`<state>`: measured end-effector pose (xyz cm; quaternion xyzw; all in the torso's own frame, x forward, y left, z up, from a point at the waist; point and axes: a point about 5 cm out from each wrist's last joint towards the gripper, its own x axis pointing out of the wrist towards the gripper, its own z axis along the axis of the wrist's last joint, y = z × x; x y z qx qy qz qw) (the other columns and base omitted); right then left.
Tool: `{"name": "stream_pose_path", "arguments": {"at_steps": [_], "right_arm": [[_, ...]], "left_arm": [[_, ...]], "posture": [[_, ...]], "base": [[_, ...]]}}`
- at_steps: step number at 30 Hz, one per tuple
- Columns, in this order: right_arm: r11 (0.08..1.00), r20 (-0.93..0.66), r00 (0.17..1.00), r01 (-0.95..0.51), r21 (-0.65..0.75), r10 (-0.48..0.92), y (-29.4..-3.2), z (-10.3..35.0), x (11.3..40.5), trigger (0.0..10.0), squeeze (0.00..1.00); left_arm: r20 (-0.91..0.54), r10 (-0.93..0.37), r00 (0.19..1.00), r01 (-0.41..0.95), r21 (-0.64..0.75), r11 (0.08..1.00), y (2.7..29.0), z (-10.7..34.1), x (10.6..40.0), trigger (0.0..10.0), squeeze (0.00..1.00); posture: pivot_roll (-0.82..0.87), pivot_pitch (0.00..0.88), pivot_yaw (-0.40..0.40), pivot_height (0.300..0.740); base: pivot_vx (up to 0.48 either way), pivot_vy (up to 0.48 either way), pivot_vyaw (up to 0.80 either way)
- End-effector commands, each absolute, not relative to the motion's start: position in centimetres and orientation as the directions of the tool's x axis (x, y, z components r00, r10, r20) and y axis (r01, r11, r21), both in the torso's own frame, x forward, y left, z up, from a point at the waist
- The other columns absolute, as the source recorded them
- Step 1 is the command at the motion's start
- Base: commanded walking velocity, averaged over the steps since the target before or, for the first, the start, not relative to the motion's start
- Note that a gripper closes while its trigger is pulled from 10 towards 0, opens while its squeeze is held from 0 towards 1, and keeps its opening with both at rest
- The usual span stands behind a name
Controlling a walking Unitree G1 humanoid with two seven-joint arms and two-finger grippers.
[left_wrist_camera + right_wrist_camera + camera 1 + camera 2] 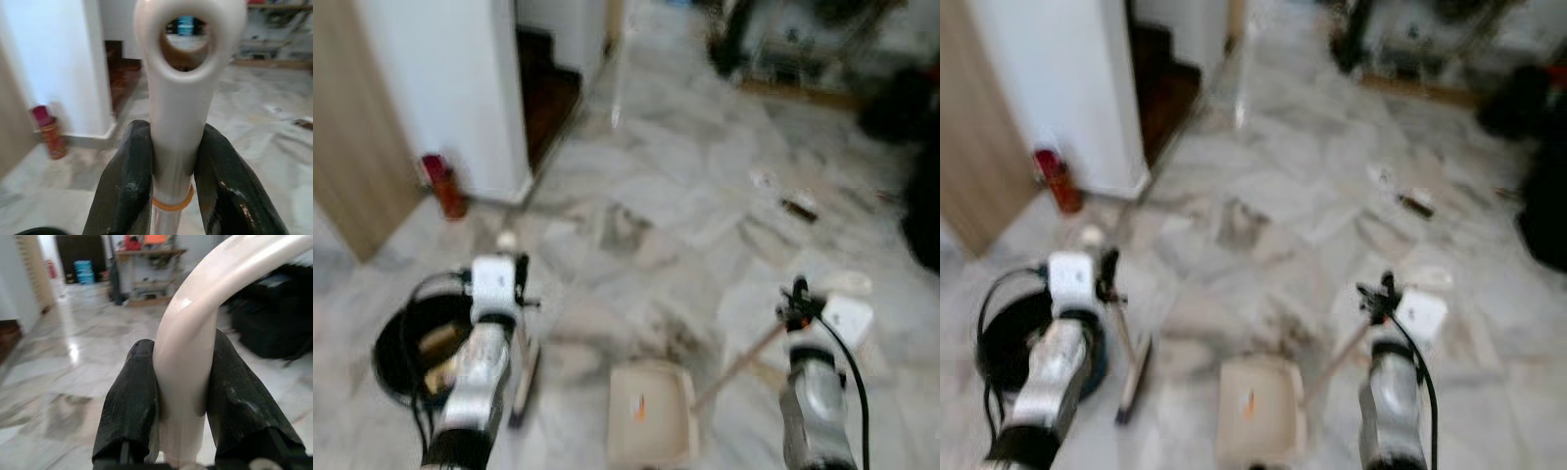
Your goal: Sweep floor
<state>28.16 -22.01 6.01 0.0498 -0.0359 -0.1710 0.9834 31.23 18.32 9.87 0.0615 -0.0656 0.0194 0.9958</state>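
**Broom and dustpan in hand, litter ahead**

The left gripper (173, 176) has its two black fingers (124, 186) pressed against the sides of a glossy white plastic broom handle with a hanging hole at its tip (178, 73), so it is closed firmly on the handle. In the head views the shaft runs down beside the left arm to a narrow dark broom head (1134, 377) resting on the grey-veined marble floor (685, 196). The right gripper (183, 401) is likewise clamped on a curved cream plastic dustpan handle (195, 328), whose thin wooden-coloured stick slants down to a pale beige dustpan tray (649, 411) sitting on the floor between the two arms, close to the robot.

A round black bin stands beside the left arm. Further out lies the work: a small dark scrap (799, 209) and a pale scrap (764, 179) on the marble, well apart from the broom head. A red canister (443, 186) stands by the white wall corner.

I judge this to be the carrying or approach step (the head views are blurred, which fits walking). The next move calls for closing in on the scraps, setting the broom head beyond them and drawing it toward the tray, with the pan's lip flat on the marble.
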Motion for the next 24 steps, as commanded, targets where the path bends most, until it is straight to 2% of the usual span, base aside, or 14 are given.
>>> {"name": "stream_pose_path", "arguments": {"at_steps": [1,12,22,24], "right_arm": [[0.933,0.085,0.932,0.341,0.111,-0.351,-22.47,6.72,28.32,10.0,0.00],[0.932,0.092,0.930,0.345,0.111,-0.355,-22.68,6.83,28.24,10.0,0.00],[0.936,0.121,0.930,0.335,0.109,-0.347,-22.54,7.39,28.47,10.0,0.00],[0.937,0.126,0.931,0.332,0.109,-0.344,-22.47,7.44,28.38,10.0,0.00]], "left_arm": [[0.168,0.018,0.986,-0.036,0.107,0.994,17.97,10.60,31.44,10.0,0.00],[0.181,0.012,0.983,-0.029,0.092,0.995,17.76,10.76,31.56,10.0,0.00],[0.175,-0.005,0.985,-0.010,0.085,0.996,17.59,10.80,31.88,10.0,0.00],[0.179,-0.012,0.984,-0.003,0.085,0.996,17.45,11.00,32.05,10.0,0.00]], "posture": [[0.19,0.081,-0.101,0.740],[0.18,0.079,-0.104,0.740],[0.15,0.060,-0.095,0.740],[0.15,0.062,-0.092,0.740]], "base": [[0.000,0.000,-0.80],[0.000,0.000,-0.80],[0.000,0.000,0.00],[0.285,0.000,0.00]]}}
